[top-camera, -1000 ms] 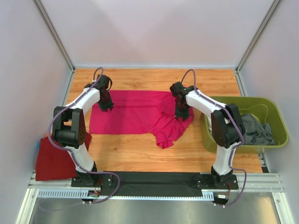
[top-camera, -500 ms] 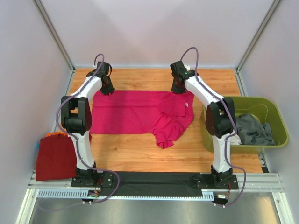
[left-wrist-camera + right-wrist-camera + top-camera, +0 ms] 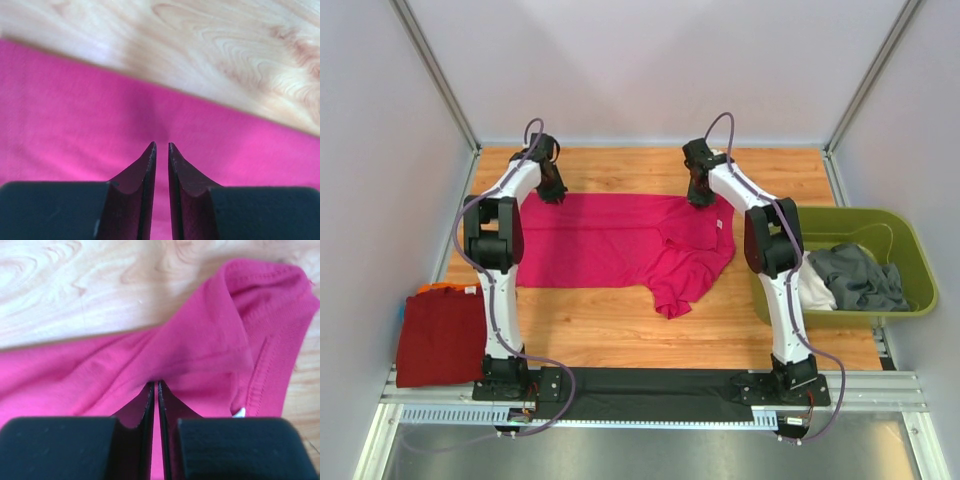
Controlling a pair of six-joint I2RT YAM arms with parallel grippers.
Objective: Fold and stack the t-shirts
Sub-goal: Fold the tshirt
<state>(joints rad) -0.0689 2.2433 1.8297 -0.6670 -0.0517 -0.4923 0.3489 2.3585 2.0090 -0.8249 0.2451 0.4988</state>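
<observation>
Pink t-shirt (image 3: 620,245) lies spread flat across the middle of the table (image 3: 620,335), its long edge toward the far side and one sleeve bunched and trailing toward the near edge. Both arms reach out to the shirt's far edge. Left gripper (image 3: 161,146) sits low over the far left corner of the cloth, fingers drawn almost together with only a thin slit between them; cannot tell whether any fabric is pinched. Right gripper (image 3: 154,385) is at the far right corner by the collar, fingers closed tight, with the pink cloth lying beneath the tips: not gripped yet. Dark red t-shirt (image 3: 438,338) lies folded at the near left corner of the table. Green bin (image 3: 910,262) stands at the right edge, with a grey shirt (image 3: 860,277) and a white one (image 3: 814,293) heaped inside.
</observation>
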